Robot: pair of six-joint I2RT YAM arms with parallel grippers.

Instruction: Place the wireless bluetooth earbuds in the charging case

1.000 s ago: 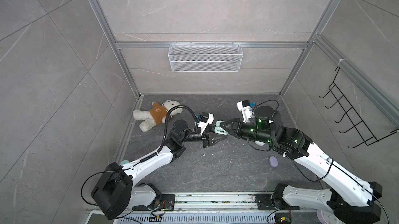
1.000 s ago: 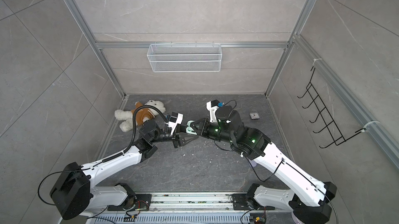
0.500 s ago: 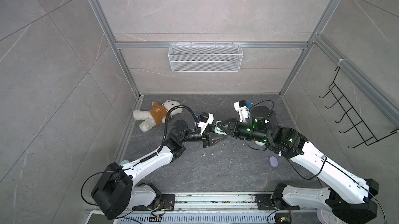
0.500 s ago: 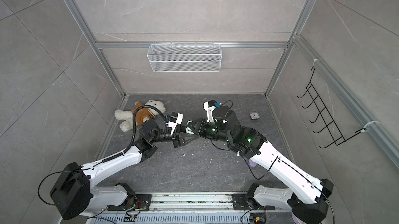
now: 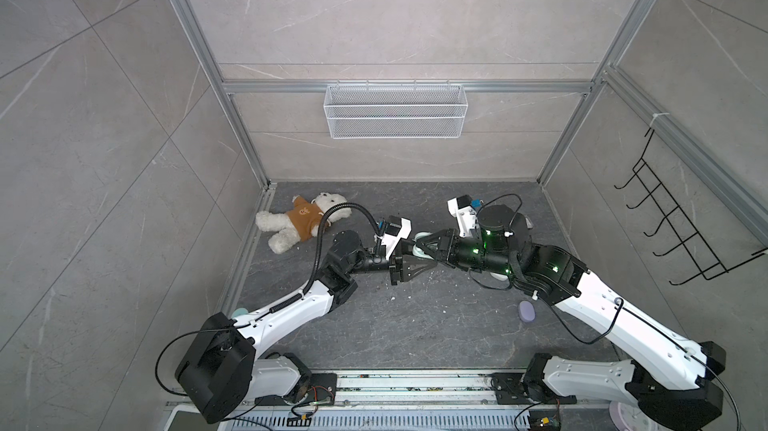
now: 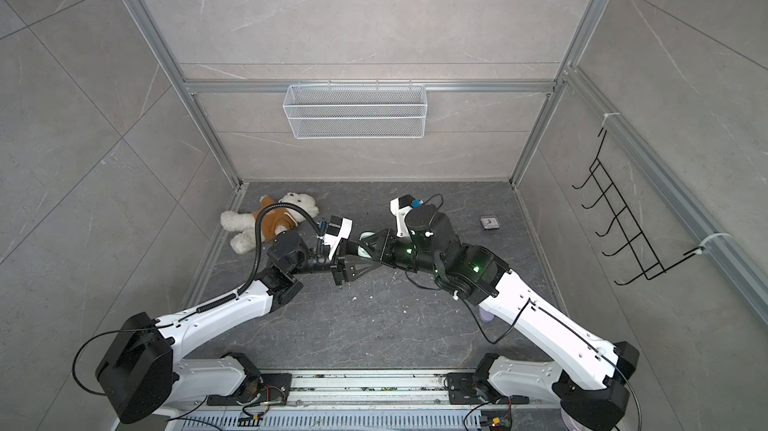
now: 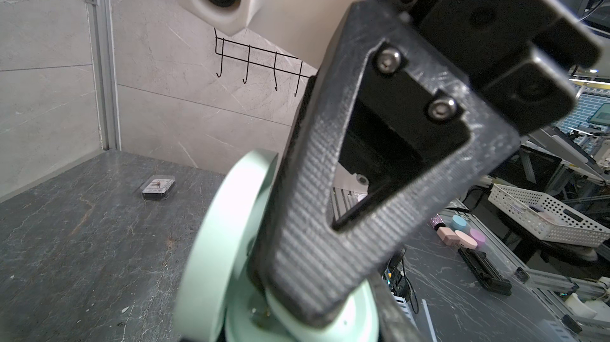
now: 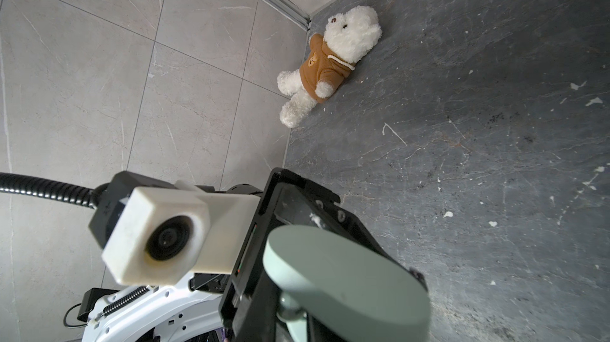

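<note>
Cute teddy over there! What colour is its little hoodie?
The hoodie is caramel brown; the right wrist view shows it best.

Readable text: none in any view
Teddy bear (image 8: 325, 71) hoodie, floor at 10 o'clock: bear-face emblem, no letters

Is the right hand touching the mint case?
Touching. In the left wrist view the right hand presses into the open case.
</note>
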